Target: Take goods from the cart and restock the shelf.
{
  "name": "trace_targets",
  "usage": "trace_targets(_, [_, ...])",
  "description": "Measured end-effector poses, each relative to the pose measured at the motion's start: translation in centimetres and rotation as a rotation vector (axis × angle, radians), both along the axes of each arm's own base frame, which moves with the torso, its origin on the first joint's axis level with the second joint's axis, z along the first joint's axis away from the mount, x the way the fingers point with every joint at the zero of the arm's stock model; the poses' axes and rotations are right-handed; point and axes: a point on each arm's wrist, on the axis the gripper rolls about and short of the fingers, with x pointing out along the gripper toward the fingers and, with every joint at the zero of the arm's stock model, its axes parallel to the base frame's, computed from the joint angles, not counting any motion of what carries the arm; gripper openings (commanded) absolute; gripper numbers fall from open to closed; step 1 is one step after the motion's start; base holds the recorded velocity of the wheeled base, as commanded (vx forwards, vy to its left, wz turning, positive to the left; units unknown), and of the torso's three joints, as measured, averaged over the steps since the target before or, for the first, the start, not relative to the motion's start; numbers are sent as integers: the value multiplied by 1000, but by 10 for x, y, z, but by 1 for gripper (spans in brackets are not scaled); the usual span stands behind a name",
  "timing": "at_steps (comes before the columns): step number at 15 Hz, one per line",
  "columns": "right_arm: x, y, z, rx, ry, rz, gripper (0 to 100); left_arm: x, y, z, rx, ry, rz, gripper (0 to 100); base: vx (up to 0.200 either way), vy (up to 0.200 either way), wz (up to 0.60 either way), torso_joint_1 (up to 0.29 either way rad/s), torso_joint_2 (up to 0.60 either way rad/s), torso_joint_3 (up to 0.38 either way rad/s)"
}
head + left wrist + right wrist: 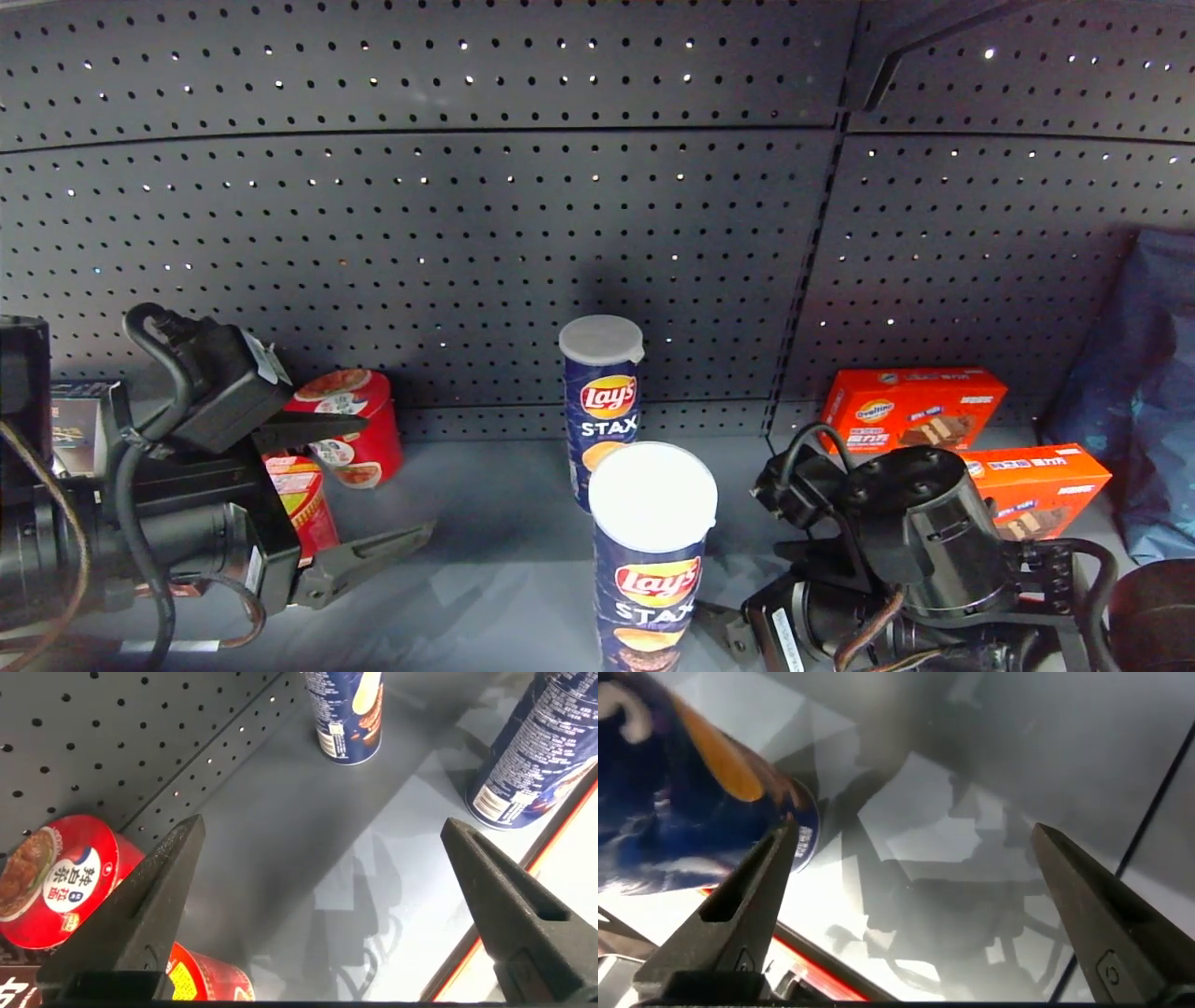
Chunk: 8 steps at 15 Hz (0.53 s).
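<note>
The right gripper (912, 831) is hanging low at the front lip of the shelf (495, 523) with its fingers spread wide and nothing between them. Just beside one finger, outside the gap, the front chips can (651, 551) is standing. Whether the finger is touching it I cannot tell. The can is sitting upright on its base, long axis vertical, white lid pointing up and label facing out toward the aisle. That is how a shopper would want it, so it is probably already counting as stocked. Directly behind it, farther from the gripper and toward the pegboard back panel (467, 233), the rear chips can (600, 411) is standing the same way, lid up and label forward. The two appear to be forming a front-to-back row.

Beyond the right gripper, on its outer side, two orange boxes (910, 406) are lying flat, with a blue bag (1153, 392) leaning past them.

The left gripper (397, 479) is hovering over the shelf well apart from the cans, its fingers likewise wide and gripping nothing. Close by its back finger, two red noodle cups (350, 425) are resting by the back panel. With both grippers free, the next item is likely to be coming from the cart.
</note>
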Motion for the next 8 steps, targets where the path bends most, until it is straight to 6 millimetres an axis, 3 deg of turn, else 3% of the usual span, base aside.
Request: trace_targets(8, [-1,7,-1,8,-7,23,100,-1,0,-1,1,5,0,100,0,0,0,0,0,0])
